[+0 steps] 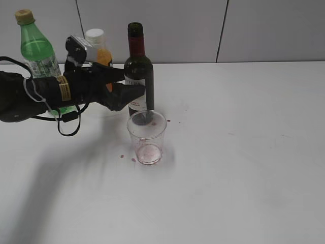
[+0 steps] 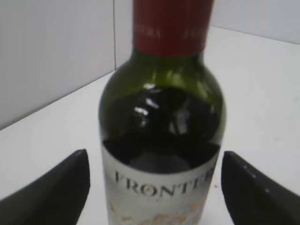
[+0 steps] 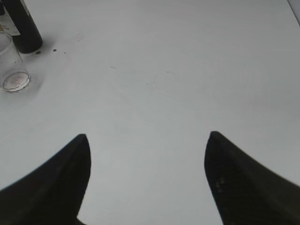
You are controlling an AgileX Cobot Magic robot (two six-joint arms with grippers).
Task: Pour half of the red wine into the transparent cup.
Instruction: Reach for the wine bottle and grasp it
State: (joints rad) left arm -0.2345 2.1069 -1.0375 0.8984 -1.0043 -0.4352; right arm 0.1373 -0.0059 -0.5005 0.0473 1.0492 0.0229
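Note:
The dark green wine bottle (image 1: 138, 66) with a white label and maroon neck foil stands upright and uncapped at the back of the table. It fills the left wrist view (image 2: 161, 122). My left gripper (image 1: 133, 85) is open, its fingers on either side of the bottle's label with gaps showing (image 2: 154, 187). The transparent cup (image 1: 147, 136) stands upright just in front of the bottle, with a red stain at its base; it also shows in the right wrist view (image 3: 11, 65). My right gripper (image 3: 147, 150) is open and empty over bare table.
A green plastic soda bottle (image 1: 36, 53) and an orange juice bottle with a white cap (image 1: 98, 47) stand behind the left arm. Small red drops (image 1: 124, 156) spot the white table (image 1: 244, 152) round the cup. A grey panelled wall is behind.

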